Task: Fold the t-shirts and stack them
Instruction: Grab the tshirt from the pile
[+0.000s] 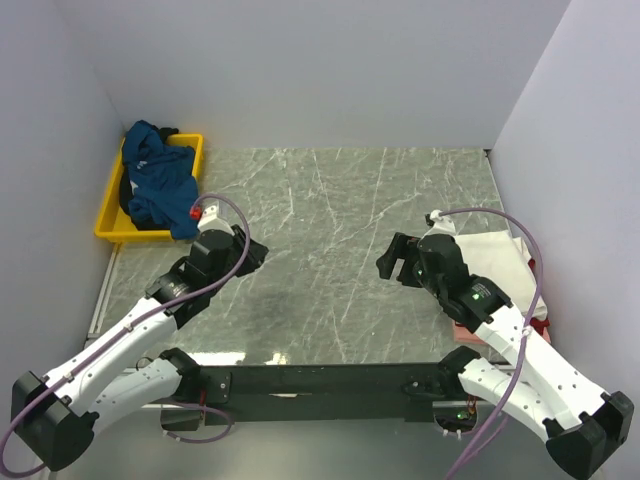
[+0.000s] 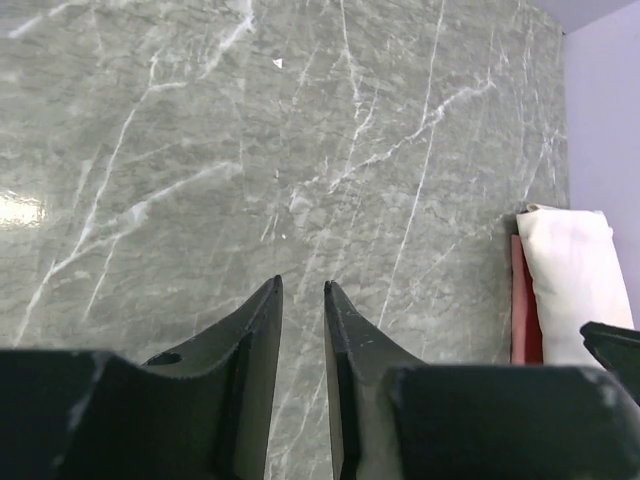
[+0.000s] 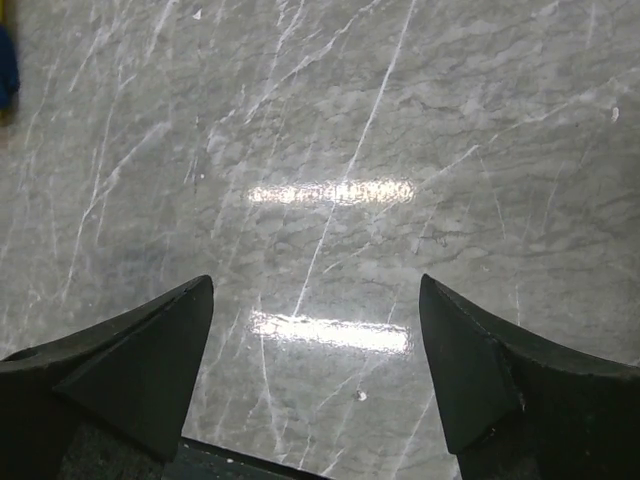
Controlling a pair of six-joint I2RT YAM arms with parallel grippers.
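Left hand [image 2: 302, 287] narrowly parted, empty; right hand [image 3: 315, 290] spread wide, empty. Both hung over the grey marble surface [image 1: 330, 200]. Dark blue t-shirt [image 1: 160, 180] lay crumpled in the yellow tray [image 1: 112, 222], just beyond the left hand; folded white t-shirt [image 1: 492, 243] lay beside the right arm. Cloth judged light, limp, clingy: pinch a raised fold near the collar or shoulder.

Top cam overhead, wrist cams low, shared tabletop [image 1: 330, 200]
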